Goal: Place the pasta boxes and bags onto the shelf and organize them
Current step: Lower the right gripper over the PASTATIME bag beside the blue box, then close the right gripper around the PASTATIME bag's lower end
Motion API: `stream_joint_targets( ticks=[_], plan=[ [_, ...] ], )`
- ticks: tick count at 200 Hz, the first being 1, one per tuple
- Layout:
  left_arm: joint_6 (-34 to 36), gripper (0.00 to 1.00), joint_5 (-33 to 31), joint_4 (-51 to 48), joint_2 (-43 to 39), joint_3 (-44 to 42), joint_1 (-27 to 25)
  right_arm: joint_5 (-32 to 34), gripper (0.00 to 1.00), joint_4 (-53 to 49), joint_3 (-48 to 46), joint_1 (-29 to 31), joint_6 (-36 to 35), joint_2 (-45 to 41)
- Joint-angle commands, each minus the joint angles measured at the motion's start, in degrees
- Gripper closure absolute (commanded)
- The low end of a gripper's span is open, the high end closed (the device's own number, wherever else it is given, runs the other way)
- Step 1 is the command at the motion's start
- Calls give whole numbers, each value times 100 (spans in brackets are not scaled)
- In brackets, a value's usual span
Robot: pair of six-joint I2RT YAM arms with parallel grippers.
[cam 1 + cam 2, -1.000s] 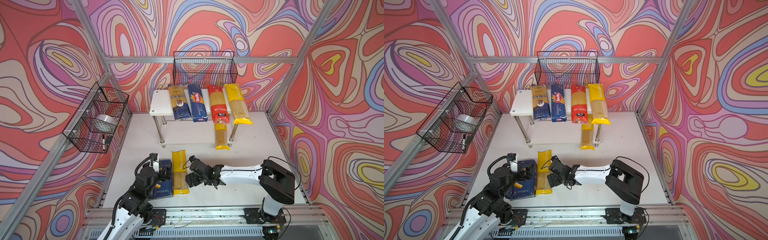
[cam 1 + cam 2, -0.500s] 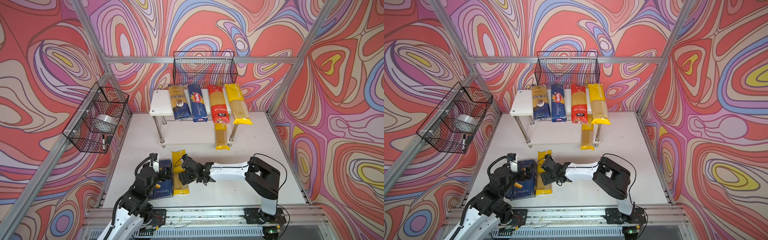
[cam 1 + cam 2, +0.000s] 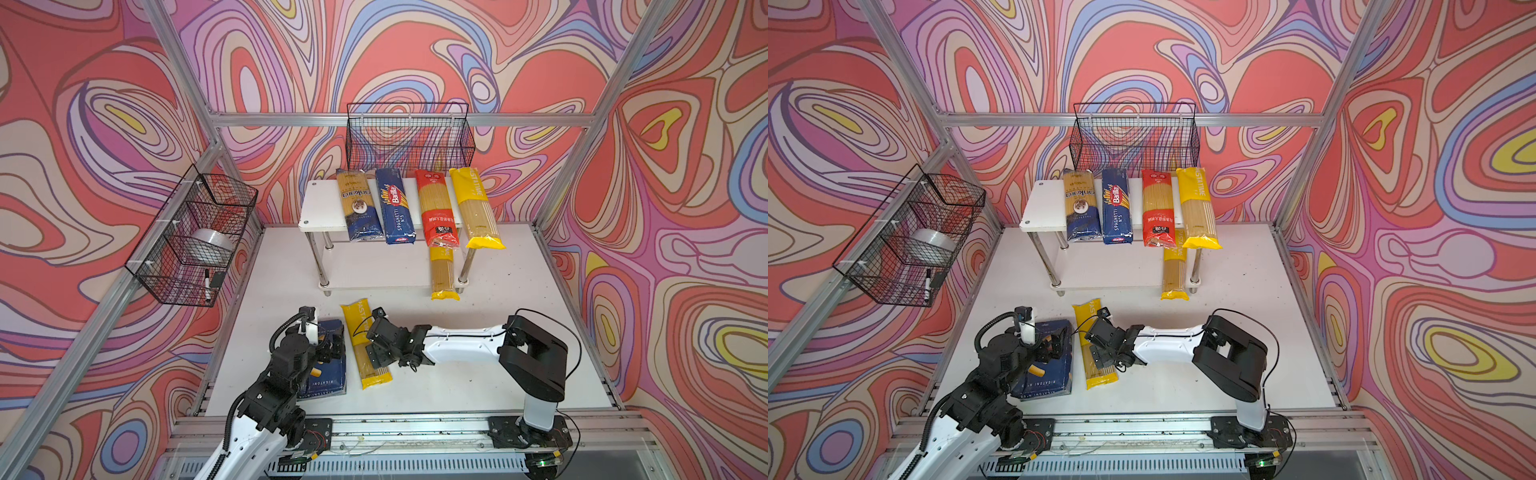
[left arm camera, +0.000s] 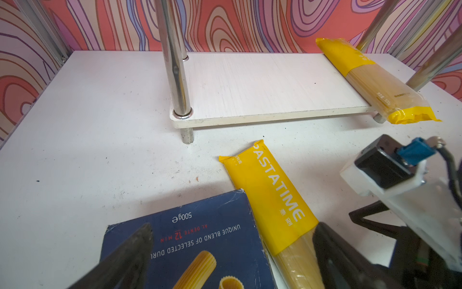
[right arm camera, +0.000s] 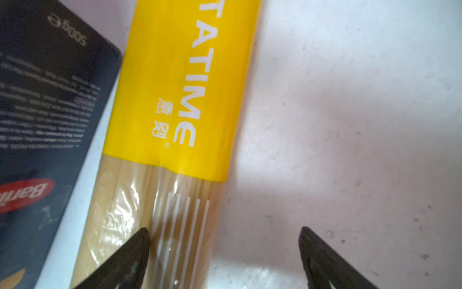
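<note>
The white shelf [image 3: 322, 208] stands at the back. Its top board carries a dark blue bag [image 3: 359, 208], the long Barilla box [image 3: 395, 212], a red bag [image 3: 436, 208] and a yellow bag [image 3: 476, 212]. Another yellow bag [image 3: 442, 274] lies on the lower board. Near the front, the wide rigatoni box [image 3: 328, 376] lies beside a yellow PASTATIME bag [image 3: 356, 320]. My left gripper [image 4: 235, 227] hovers open over the box. My right gripper [image 5: 224, 229] is open, one finger over the bag [image 5: 180, 87], the other over bare table.
A black wire basket [image 3: 409, 137] hangs on the back wall above the shelf. A second basket [image 3: 195, 237] on the left wall holds a tape roll and a marker. An aluminium rail [image 3: 415, 424] runs along the table's front edge.
My right gripper has slid left, from beside the yellow bag on the table to over it, staying open. The left arm has not moved.
</note>
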Motion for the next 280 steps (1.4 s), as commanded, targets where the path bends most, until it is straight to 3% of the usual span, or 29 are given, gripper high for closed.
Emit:
stream_joint_targets(
  ticks=[1,27,65,93,137,189,237,280],
  plan=[
    [43,0,-66,-12,-60,6,36,-227,4,-831,-606,-254,-174,-241],
    [42,0,-70,-12,-60,5,36,-922,4,-174,-1083,-253,-465,-1146],
    [43,0,-69,-12,-43,13,35,-988,2,303,-1330,-229,-1027,-1687],
    [43,0,-70,-5,-34,15,34,-1066,2,323,-1128,-221,-1528,-1455],
    [36,0,-63,-2,-17,8,36,-982,2,200,-586,-148,-1655,-768],
    [43,0,-51,15,36,32,36,-1038,2,450,-485,86,-1472,-175],
    [51,0,-35,31,80,36,36,-684,2,325,-562,105,-1265,34],
    [49,0,-39,27,78,32,36,-785,3,481,-746,105,-1189,139]
  ],
)
